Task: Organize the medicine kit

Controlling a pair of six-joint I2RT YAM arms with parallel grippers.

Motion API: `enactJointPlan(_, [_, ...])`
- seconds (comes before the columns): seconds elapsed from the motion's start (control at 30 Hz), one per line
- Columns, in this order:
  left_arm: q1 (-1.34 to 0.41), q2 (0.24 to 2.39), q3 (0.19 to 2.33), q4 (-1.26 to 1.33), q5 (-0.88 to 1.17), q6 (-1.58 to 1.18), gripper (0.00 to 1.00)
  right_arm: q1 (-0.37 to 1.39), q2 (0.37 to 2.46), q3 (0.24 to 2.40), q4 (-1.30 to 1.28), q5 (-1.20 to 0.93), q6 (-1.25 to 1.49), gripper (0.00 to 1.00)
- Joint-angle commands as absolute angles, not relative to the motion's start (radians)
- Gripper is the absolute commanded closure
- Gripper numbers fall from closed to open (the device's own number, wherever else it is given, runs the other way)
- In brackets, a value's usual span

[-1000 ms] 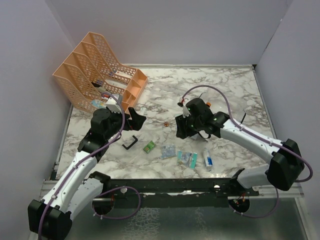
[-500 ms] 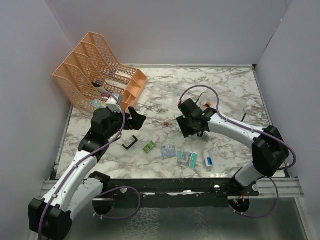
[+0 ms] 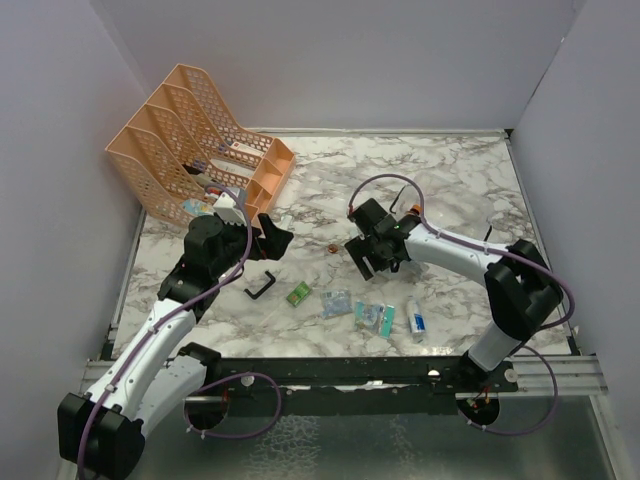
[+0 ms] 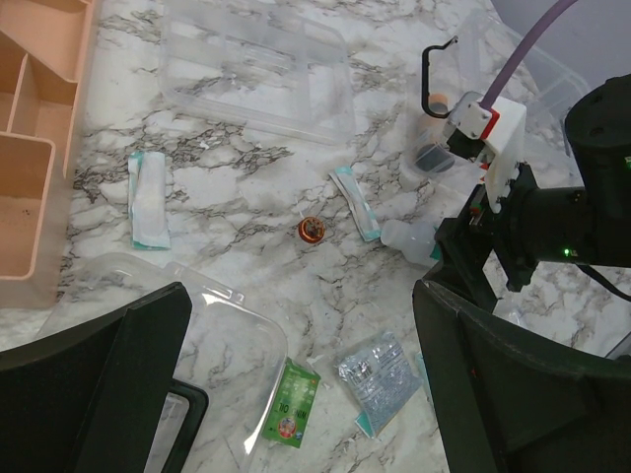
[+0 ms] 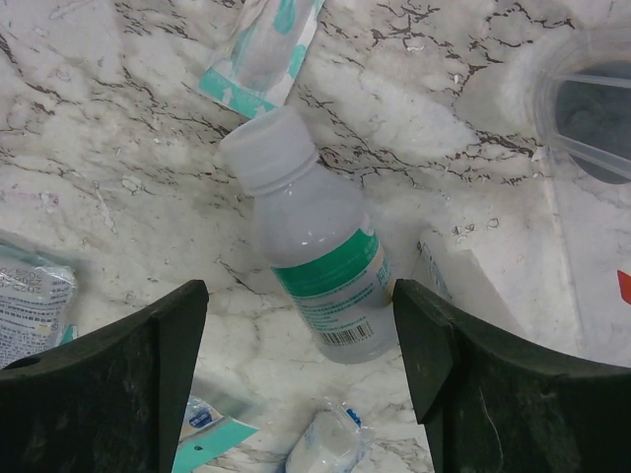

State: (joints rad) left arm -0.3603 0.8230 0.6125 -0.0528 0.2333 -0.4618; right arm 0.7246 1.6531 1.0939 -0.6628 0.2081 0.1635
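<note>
You've got a white marble-look table with grey veining, boxed in by plain pale lilac walls: back wall, left wall, right wall. A black rail runs along the table's near edge, with a textured grey sheet below it. Light is soft and even, and shadows are faint.

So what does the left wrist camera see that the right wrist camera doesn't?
Only the left wrist view shows the orange organizer, a clear lid, a small coppery round item, a green packet and the right arm. Only the right wrist view shows the bottle closely enough to see its green label and barcode. Both share that bottle, the teal sachet beside its cap, and the marble table.
</note>
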Motion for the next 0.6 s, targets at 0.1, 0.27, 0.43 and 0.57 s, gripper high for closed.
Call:
enactJointPlan(0.1, [-0.361, 0.823, 0.604, -0.019, 0.236, -0.467, 0.01, 0.726, 1.694, 1.126, -0.63, 0.17, 0.105, 0.24])
enactJointPlan(0.27, [-0.361, 0.823, 0.604, -0.02, 0.238, -0.467, 0.01, 0.725, 1.719, 1.135, -0.63, 0.123, 0.092, 0.3])
enactJointPlan(0.43, [-0.361, 0.824, 0.604, -0.02, 0.238, -0.467, 0.01, 0.726, 1.721, 1.128, -0.609, 0.142, 0.122, 0.42])
enactJointPlan(0.57, [-0.361, 0.825, 0.604, -0.02, 0.239, -0.468, 0.01, 0.726, 1.734, 1.133, -0.591, 0.163, 0.169, 0.41])
